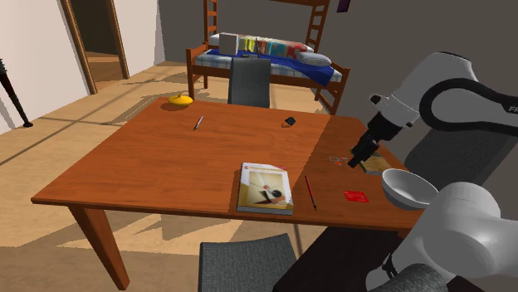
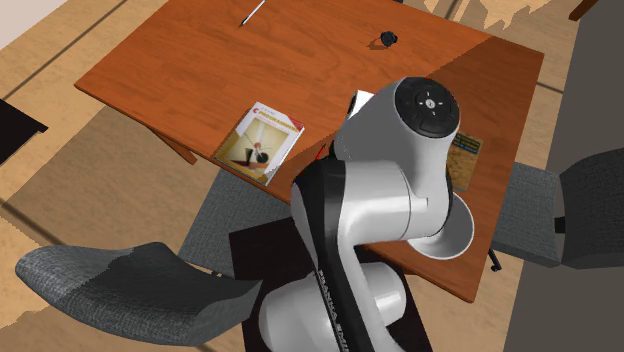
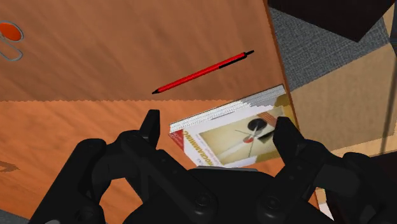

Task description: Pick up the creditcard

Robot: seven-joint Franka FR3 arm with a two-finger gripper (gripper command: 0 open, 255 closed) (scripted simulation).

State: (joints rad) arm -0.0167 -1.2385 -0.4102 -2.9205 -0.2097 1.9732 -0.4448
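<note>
— What is in the shoulder view?
— A brown wooden table (image 1: 166,166) with a book (image 1: 266,188) lying flat near its front edge. A red pencil (image 1: 310,192) lies just beside the book, on this view's right. The creditcard (image 1: 356,197) is a small red card. It lies flat on the table, farther right of the book than the pencil. A white bowl (image 1: 407,187) stands farther right again. The black gripper (image 1: 363,158) hangs over the table, up and right of the book, apart from the card.

— And the second exterior view?
— The big white arm (image 2: 400,190) is in front, on this view's right of the book (image 2: 258,140). A pen (image 2: 251,13) and a small black thing (image 2: 386,39) lie well apart from the book, toward the table's far side.

— And the wrist view?
— The gripper (image 3: 216,129) has its two fingers (image 3: 151,124) wide apart, and they clasp nothing. The book (image 3: 235,137) shows between them, down on the table. The red pencil (image 3: 202,72) lies just beside the book.
</note>
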